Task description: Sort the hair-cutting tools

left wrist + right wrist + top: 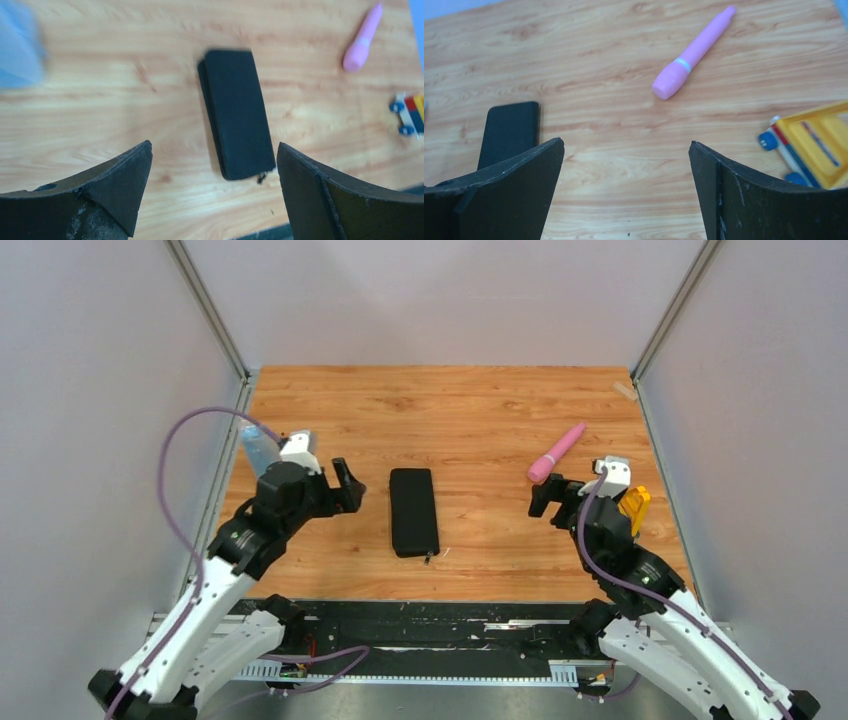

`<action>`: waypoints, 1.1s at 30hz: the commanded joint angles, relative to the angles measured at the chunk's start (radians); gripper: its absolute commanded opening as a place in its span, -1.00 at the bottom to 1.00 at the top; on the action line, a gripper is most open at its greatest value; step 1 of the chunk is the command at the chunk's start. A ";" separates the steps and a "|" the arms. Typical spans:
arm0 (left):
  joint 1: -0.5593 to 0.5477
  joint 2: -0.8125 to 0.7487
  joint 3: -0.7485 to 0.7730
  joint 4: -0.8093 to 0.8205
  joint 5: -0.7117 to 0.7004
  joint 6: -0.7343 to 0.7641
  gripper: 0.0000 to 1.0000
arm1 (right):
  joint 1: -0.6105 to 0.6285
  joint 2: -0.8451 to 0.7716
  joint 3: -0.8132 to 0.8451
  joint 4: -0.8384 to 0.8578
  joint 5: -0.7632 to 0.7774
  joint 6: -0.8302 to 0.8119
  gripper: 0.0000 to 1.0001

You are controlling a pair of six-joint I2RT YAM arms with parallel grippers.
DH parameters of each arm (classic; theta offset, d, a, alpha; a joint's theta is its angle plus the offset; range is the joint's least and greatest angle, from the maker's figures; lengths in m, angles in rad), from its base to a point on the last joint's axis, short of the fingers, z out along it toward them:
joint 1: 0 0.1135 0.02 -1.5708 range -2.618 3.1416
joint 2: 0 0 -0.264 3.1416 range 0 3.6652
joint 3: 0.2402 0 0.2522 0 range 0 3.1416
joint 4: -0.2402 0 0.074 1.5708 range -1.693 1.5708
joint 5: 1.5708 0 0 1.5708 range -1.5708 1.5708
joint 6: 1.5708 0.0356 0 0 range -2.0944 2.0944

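Top view: black zip case [413, 512] lies shut mid-desk [480, 420] between left gripper [345, 485] and right gripper [545, 498]; no scissors or combs visible, probably inside it. Left wrist: jaws spread wide, empty, case just ahead. Right wrist: jaws released, empty. Sorting not started; next move likely needs one arm pinning the case, the other pulling its zip pull [260, 177].

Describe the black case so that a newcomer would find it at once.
Start from the wooden table and look at its middle. A flat, rectangular black case lies there on its own. It is the only dark, flat item: the pink tool to its right and the blue bottle to its left are rounded and coloured.
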 commanded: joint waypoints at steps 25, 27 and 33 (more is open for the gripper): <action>0.002 -0.616 -0.076 -0.031 -0.581 0.443 1.00 | -0.005 -0.310 -0.037 0.065 0.301 -0.208 1.00; 0.003 -0.610 -0.077 -0.026 -0.581 0.445 1.00 | -0.005 -0.313 -0.039 0.066 0.302 -0.207 1.00; 0.010 -0.602 -0.068 -0.034 -0.557 0.443 1.00 | -0.006 -0.305 -0.044 0.070 0.293 -0.208 1.00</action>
